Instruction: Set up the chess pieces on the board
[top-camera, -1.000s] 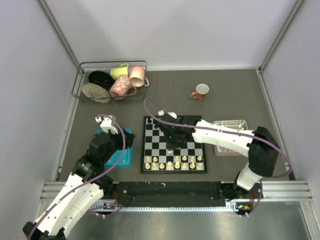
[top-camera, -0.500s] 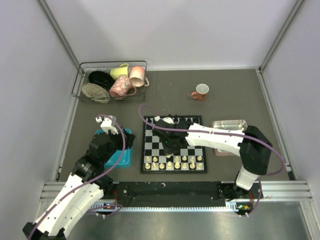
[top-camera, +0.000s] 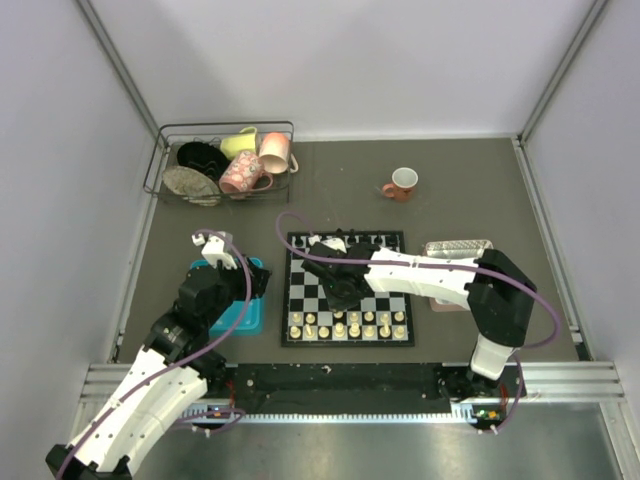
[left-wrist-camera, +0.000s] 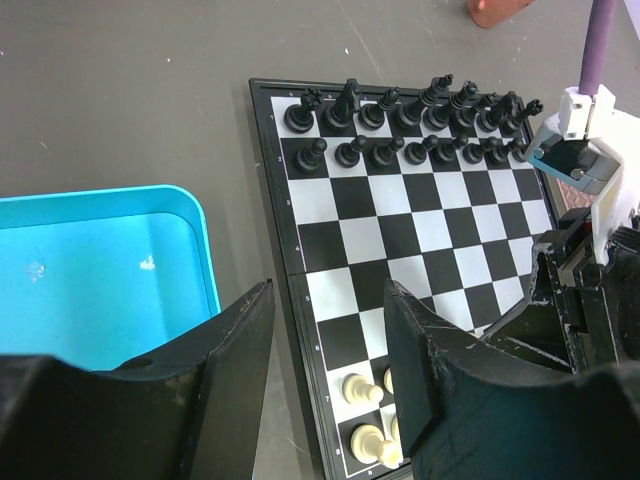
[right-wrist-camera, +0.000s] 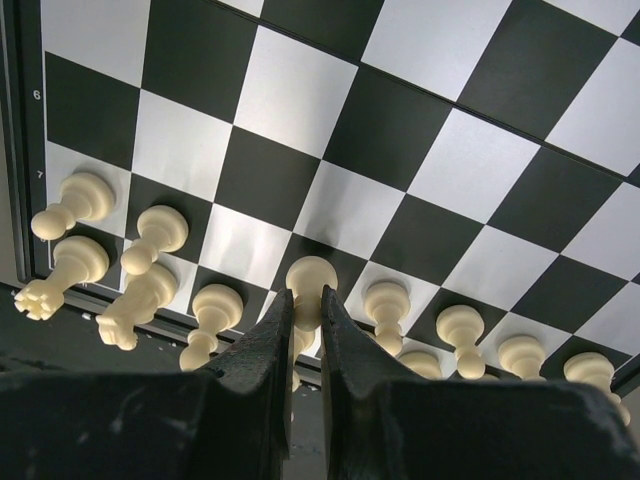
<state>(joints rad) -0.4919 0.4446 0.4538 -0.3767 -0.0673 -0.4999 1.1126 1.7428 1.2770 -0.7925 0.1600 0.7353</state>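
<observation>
Cream pieces (top-camera: 350, 324) fill the two near rows of the board (top-camera: 305, 285), and black pieces (top-camera: 350, 240) fill the far rows. The right gripper (top-camera: 340, 297) reaches in from the right side, low over the near-middle squares; jaws unreadable from above. The left gripper (top-camera: 252, 283) hangs over the blue tray (top-camera: 245, 318), probably kept off the board so the right arm has room.

Left wrist: left gripper (left-wrist-camera: 328, 330) jaws spread, nothing between them, over the gap between the tray rim and the board's left edge. Idle, by the look.

Right wrist: right gripper (right-wrist-camera: 305, 310) jaws pinch a cream pawn (right-wrist-camera: 310, 275) just under its head, which keeps it upright. It sits over one of two gaps in the pawn row, with a neighbour close on the right side. The narrow grip likely avoids knocking that neighbour. Looks like the placing step; cannot tell if the base touches the square.
</observation>
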